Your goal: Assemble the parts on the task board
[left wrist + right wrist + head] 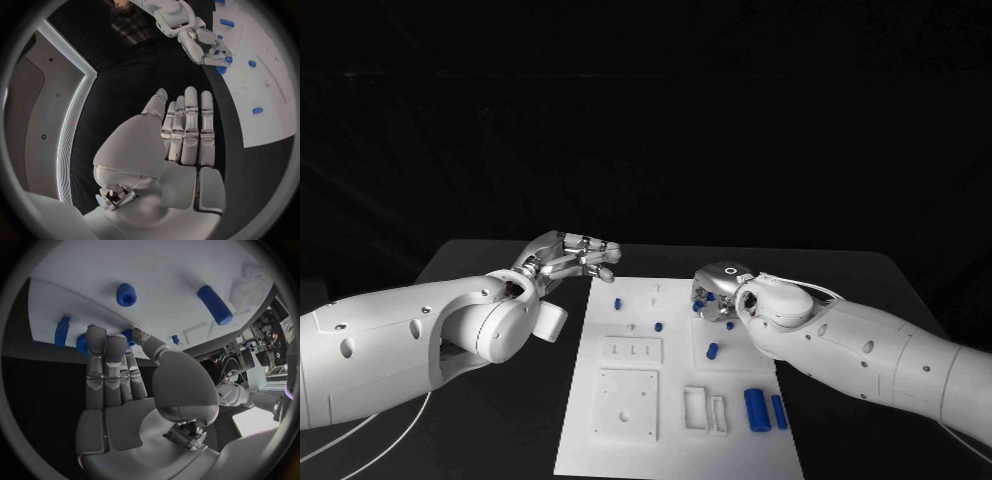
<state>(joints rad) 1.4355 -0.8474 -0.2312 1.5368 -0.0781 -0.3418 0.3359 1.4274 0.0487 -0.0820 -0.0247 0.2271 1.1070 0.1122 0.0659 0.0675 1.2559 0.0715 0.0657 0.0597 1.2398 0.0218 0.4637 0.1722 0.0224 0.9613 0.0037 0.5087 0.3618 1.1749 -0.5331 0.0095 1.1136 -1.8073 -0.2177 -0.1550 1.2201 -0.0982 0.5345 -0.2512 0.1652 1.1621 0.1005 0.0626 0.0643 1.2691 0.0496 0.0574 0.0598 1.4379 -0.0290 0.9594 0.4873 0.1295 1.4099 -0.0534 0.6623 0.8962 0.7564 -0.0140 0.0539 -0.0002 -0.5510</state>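
Parts (757, 410) lie scattered on the task board (625, 448) at centre frame; our right hand (720, 293) reaches the upper ones, fingers curled, grip uncertain. Left hand (571, 256) waits open beside the board.

I see a black table (488, 262) carrying the white task board (678, 440), which lies flat along its middle and reaches toward the near edge. Bare dark tabletop shows on both sides of the board and beyond its far end. A thin white cable (365, 428) trails near the table's near left corner
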